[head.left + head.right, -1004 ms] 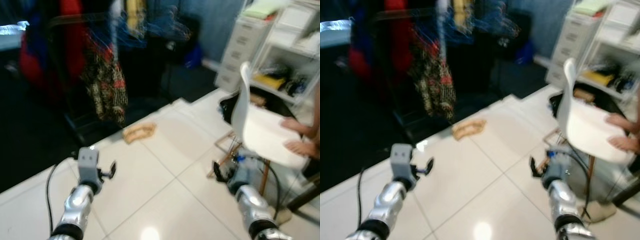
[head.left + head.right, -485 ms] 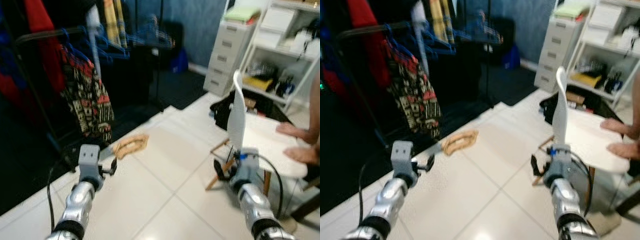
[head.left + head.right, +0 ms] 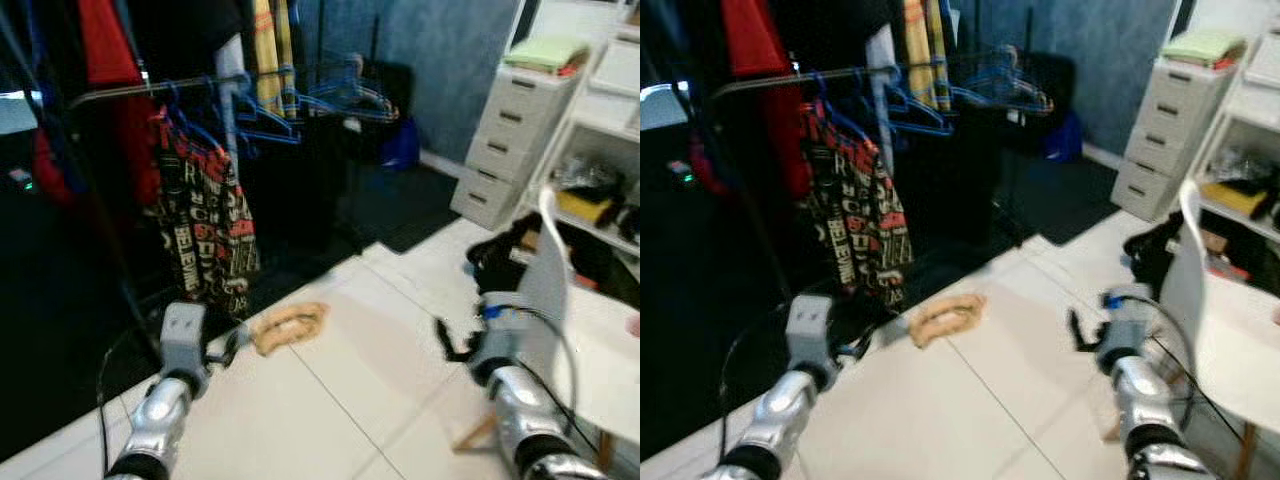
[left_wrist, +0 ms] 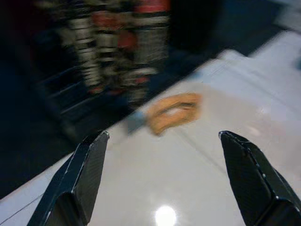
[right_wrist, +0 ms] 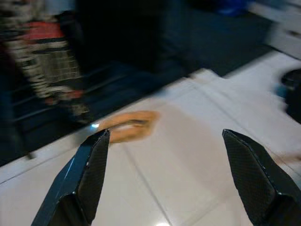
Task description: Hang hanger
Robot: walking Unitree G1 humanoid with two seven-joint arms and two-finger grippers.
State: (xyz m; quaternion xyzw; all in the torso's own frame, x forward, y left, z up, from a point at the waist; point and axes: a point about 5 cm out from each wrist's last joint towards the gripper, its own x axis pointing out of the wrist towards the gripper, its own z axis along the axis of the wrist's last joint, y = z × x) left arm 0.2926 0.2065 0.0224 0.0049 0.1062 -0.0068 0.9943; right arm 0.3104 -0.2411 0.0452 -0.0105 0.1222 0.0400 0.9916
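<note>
open tiled floor (image 3: 340, 400), white chair (image 3: 590, 340) right

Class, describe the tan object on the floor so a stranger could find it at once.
Start at the clothes rail holding blue plastic hangers. Beneath its black, red and white patterned garment, on the white tiled floor, lies the tan, soft-looking cloth loop.

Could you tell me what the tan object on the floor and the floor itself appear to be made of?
The object looks like soft fabric, going by its tan, matte colour, though blur leaves plastic possible. The floor seems to be glossy white ceramic tile: grout lines cross it and a lamp glare shows in the left wrist view.
</note>
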